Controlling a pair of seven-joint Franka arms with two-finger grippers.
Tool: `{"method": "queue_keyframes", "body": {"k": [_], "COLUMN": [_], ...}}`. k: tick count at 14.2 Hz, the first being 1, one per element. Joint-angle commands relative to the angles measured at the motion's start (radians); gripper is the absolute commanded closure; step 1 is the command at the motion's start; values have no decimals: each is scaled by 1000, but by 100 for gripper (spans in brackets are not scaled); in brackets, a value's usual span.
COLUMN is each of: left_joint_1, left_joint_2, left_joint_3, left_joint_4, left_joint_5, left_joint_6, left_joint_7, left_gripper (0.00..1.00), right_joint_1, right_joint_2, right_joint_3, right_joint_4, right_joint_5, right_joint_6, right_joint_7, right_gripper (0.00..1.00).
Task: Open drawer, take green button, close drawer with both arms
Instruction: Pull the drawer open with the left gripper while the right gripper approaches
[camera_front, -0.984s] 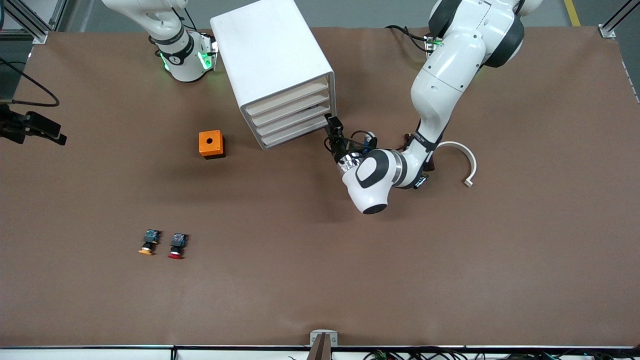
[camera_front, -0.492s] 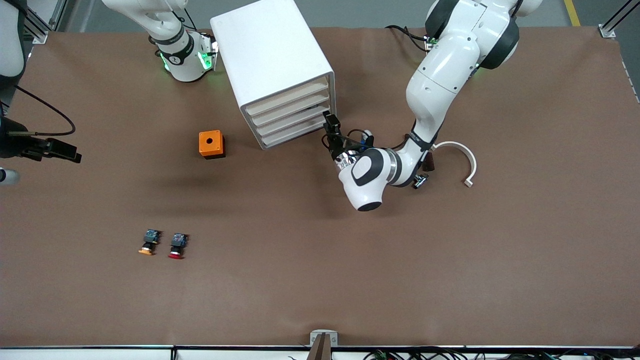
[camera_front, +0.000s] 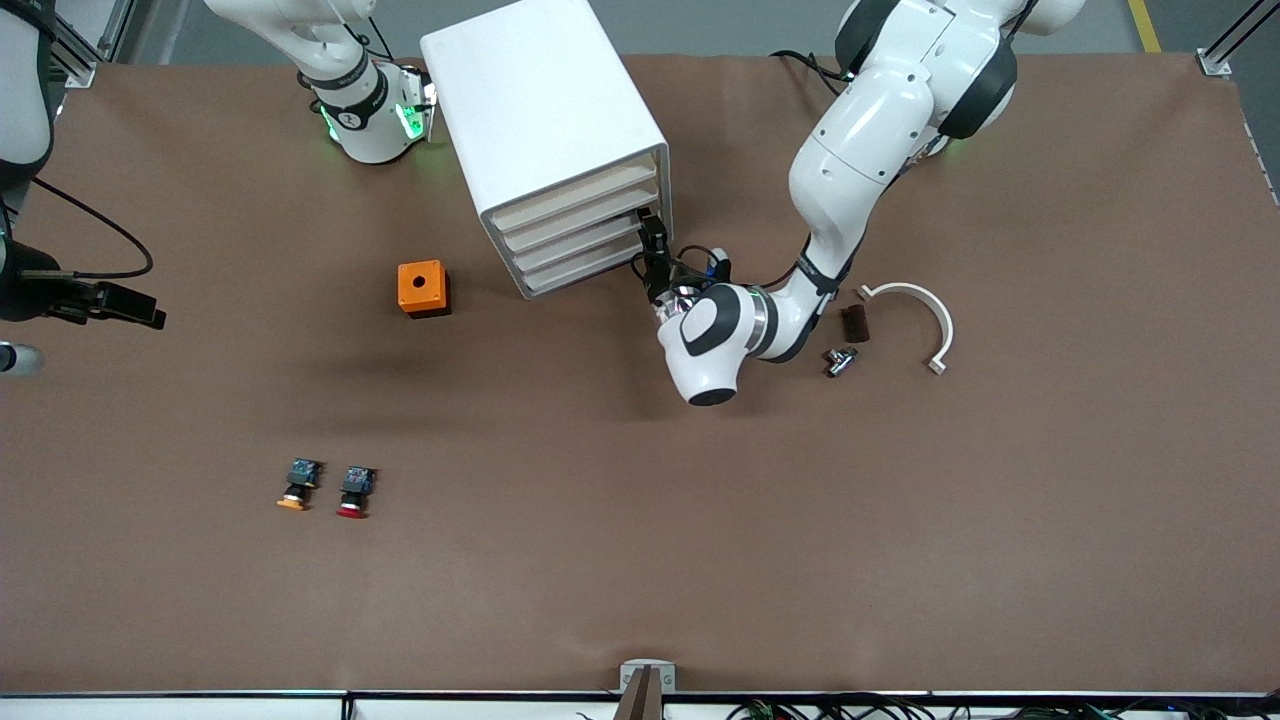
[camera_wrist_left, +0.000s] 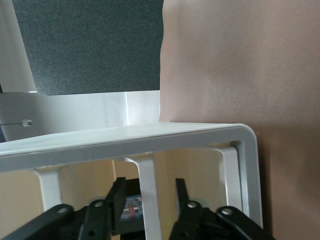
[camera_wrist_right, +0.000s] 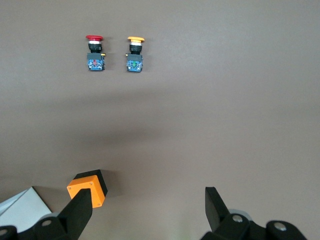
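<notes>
One white drawer cabinet (camera_front: 548, 140) has four drawers, all shut. The left gripper (camera_front: 650, 258), fingers apart, meets their fronts; the right gripper (camera_wrist_right: 150, 210), fingers apart, waits aloft. Two buttons lie nearest the camera: orange-capped (camera_front: 297, 484), red-capped (camera_front: 354, 491). No green button shows.

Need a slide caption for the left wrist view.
Left gripper, jaws open, at the white drawer cabinet's front.

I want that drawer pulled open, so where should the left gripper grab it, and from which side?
Pinch the thin front lip of the drawer near its end toward the left arm, coming straight at the cabinet front. The fronts look like flat slats, no knobs showing, so that edge is probably the only purchase. The left gripper straddles one slat with open fingers.
</notes>
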Motion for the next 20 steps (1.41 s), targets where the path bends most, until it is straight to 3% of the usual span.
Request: {"method": "queue_keyframes", "body": {"k": [1,11,15,18,20], "left_joint_1": [-21,-32,-15,34,68], "left_joint_2": [12,14,14,14,14], "left_joint_3": [5,5,6,8,11], "left_joint_4": [16,16,17,19,17], "left_joint_5": [-12,-22,-26,-35,-73], "left_joint_6": [-17,-17,-17,-15,-14], "left_joint_7": [-14,-23,-23,-23,-23], "left_gripper": [60,92,93,91,89], "right_joint_1": [14,21,86,154,232], "right_joint_2": [-1,-4,-4,-1,3], "right_joint_3": [8,5,8,8,8], "right_joint_4": [11,-16,-14,-12,-22], "right_joint_5": [24,75,78,170,176], "right_joint_6": [-45,-49,-48,-31,24], "right_joint_7": [161,219,387,551,671], "right_gripper": [0,0,0,0,0]}}
